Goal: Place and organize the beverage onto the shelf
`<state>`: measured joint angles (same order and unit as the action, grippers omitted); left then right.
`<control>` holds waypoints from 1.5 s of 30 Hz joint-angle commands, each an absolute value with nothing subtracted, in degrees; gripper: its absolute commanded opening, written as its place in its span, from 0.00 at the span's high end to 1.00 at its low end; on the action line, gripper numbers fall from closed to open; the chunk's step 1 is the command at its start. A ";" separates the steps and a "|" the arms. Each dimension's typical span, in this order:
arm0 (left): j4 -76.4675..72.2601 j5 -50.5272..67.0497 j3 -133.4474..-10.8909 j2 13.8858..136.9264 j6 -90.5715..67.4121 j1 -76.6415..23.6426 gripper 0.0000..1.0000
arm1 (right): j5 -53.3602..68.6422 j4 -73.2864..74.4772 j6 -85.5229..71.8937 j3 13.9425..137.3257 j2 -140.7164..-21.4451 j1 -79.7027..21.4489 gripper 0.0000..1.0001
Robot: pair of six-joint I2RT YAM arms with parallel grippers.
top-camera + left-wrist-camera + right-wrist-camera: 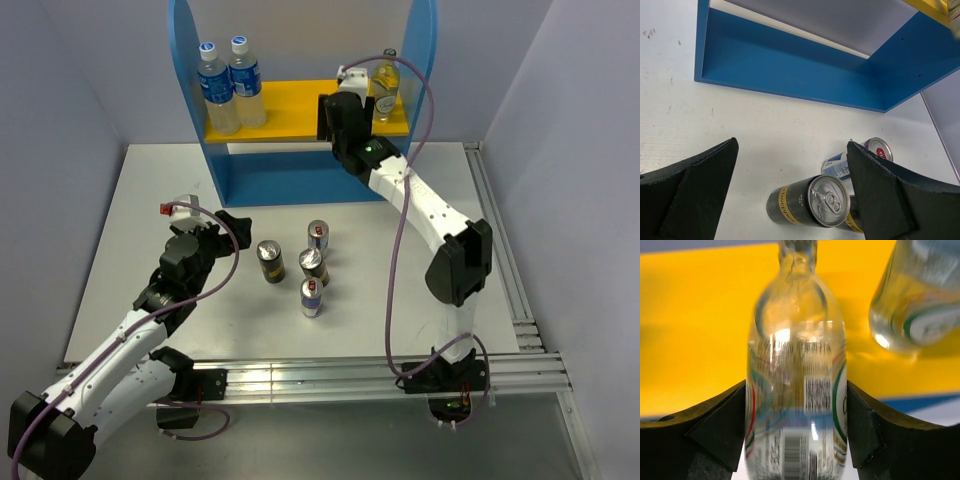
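Note:
My right gripper (352, 108) is at the shelf's yellow upper board (290, 105), shut on a clear glass bottle (796, 390) of yellowish liquid; its base is out of view. A second glass bottle (385, 88) stands on the board just right of it and also shows in the right wrist view (920, 300). My left gripper (232, 240) is open and empty over the table, just left of a dark gold-banded can (270, 261). In the left wrist view that can (805, 205) stands between my fingers (705, 185). A second dark can (313, 266) and two silver-blue cans (318, 236) (312, 297) stand beside it.
Two plastic bottles with blue labels (230, 85) stand at the left end of the yellow board. The shelf's blue base (790, 75) and lower bay lie beyond the cans. Tall blue side panels (182, 60) flank the shelf. A metal rail (500, 250) runs along the table's right edge.

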<state>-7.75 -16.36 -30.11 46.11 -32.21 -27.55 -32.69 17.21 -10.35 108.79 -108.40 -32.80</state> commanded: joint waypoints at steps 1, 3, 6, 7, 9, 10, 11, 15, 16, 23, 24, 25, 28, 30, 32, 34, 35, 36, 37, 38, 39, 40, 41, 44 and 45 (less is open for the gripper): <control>-8.88 -15.38 -30.67 45.88 -32.08 -27.25 0.03 | -31.91 11.51 -7.21 120.66 -109.15 -30.76 1.00; -9.05 -15.38 -30.67 46.14 -32.08 -27.33 0.03 | -31.91 12.65 -7.03 124.08 -110.65 -30.32 1.00; -9.32 -15.64 -30.76 46.49 -31.99 -27.25 0.03 | -31.56 12.23 -8.00 123.94 -109.70 -30.23 1.00; -9.40 -15.64 -30.76 46.58 -31.91 -27.25 0.03 | -30.86 11.17 -8.09 122.71 -108.99 -30.23 1.00; -9.58 -15.56 -30.76 47.02 -31.99 -27.25 0.03 | -30.85 9.24 -8.35 120.51 -107.76 -30.23 1.00; -9.49 -15.56 -30.76 47.02 -31.99 -27.33 0.03 | -30.85 9.14 -8.35 120.50 -107.67 -30.23 1.00; -9.75 -15.56 -30.67 47.02 -31.99 -27.33 0.03 | -30.68 9.14 -8.35 120.67 -107.93 -30.23 1.00; -9.76 -15.73 -30.67 47.02 -31.99 -27.25 0.03 | -29.36 10.45 -9.31 121.20 -108.46 -30.23 1.00; -9.67 -15.82 -30.67 47.02 -31.99 -27.33 0.03 | -28.83 10.81 -9.66 121.29 -108.37 -30.23 1.00; -9.49 -15.47 -30.76 46.93 -31.90 -27.25 0.03 | -24.79 21.85 -12.04 126.80 -111.70 -30.23 1.00; -9.41 -15.47 -30.76 46.93 -31.90 -27.25 0.03 | -24.35 24.23 -12.82 128.13 -112.14 -30.23 1.00; -9.32 -15.56 -30.85 47.02 -31.82 -27.25 0.03 | -24.26 26.87 -13.79 129.45 -112.67 -30.23 1.00; -9.23 -15.73 -30.85 46.85 -31.82 -27.25 0.03 | -21.80 30.41 -16.78 124.49 -109.10 -30.32 1.00; -9.32 -15.65 -30.76 46.76 -31.90 -27.33 0.03 | -21.71 27.78 -17.84 119.56 -106.19 -30.67 1.00; -9.32 -15.38 -30.67 46.67 -31.99 -27.33 0.03 | -22.06 26.02 -17.93 114.71 -103.37 -31.11 1.00; -9.32 -15.29 -30.76 46.76 -31.99 -27.25 0.03 | -22.76 26.45 -18.19 113.30 -102.66 -31.20 1.00; -9.23 -15.29 -30.76 46.84 -32.08 -27.33 0.03 | -22.76 27.06 -18.28 113.03 -102.74 -31.20 1.00; -9.23 -15.29 -30.76 46.85 -32.08 -27.25 0.03 | -23.11 27.42 -18.54 112.68 -102.66 -31.11 1.00; -9.14 -15.38 -30.85 46.67 -32.08 -27.25 0.03 | -23.12 27.16 -18.72 111.20 -102.31 -31.20 1.00; -9.05 -15.55 -30.85 46.67 -32.08 -27.33 0.03 | -23.12 25.94 -18.55 110.22 -101.96 -31.20 1.00; -9.05 -15.56 -30.85 46.58 -32.08 -27.33 0.03 | -23.20 25.23 -18.46 109.26 -101.78 -31.20 1.00; -9.05 -15.56 -30.68 46.32 -32.08 -27.25 0.03 | -23.29 24.79 -18.46 108.20 -101.69 -31.20 1.00; -9.05 -15.64 -30.67 46.23 -32.08 -27.33 0.03 | -23.47 24.79 -18.54 108.11 -101.86 -31.20 1.00; -8.88 -15.82 -30.76 46.14 -31.99 -27.33 0.03 | -23.38 24.79 -18.89 107.76 -103.01 -31.11 1.00; -8.70 -15.91 -30.76 46.14 -31.99 -27.33 0.03 | -23.38 24.44 -18.81 107.41 -103.18 -31.11 1.00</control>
